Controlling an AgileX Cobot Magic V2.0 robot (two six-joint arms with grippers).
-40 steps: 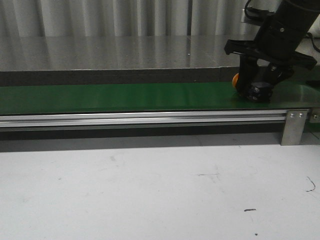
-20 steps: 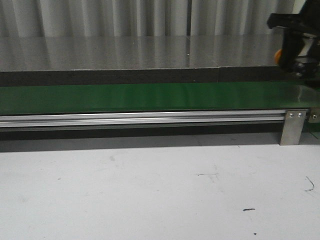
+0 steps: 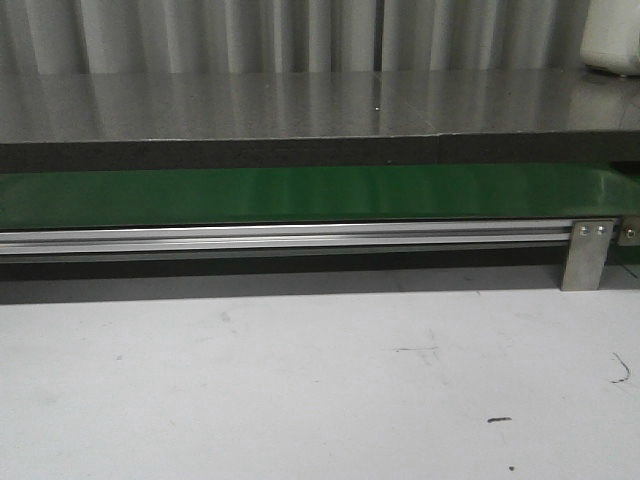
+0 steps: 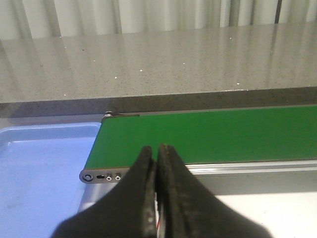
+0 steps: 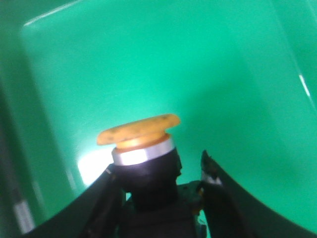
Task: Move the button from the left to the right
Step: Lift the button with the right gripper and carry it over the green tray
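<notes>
The button (image 5: pixel 138 130) shows only in the right wrist view: a round yellow-orange cap, a silver ring and a black body. My right gripper (image 5: pixel 158 166) is shut on its black body and holds it on its side in the air over a green container (image 5: pixel 173 59). The button touches nothing below it. My left gripper (image 4: pixel 157 148) is shut and empty, hovering near the left end of the green belt (image 4: pixel 223 131). In the front view neither gripper nor the button appears, and the belt (image 3: pixel 300 190) lies bare.
A blue tray (image 4: pixel 39 173) sits beside the belt's left end. A grey counter (image 3: pixel 300 100) runs behind the belt, with a white object (image 3: pixel 612 40) at its far right. An aluminium rail and a metal bracket (image 3: pixel 587 252) edge the belt's front.
My right gripper lifted the button off the belt's right end, rose up and to the right, and has left the front view.
</notes>
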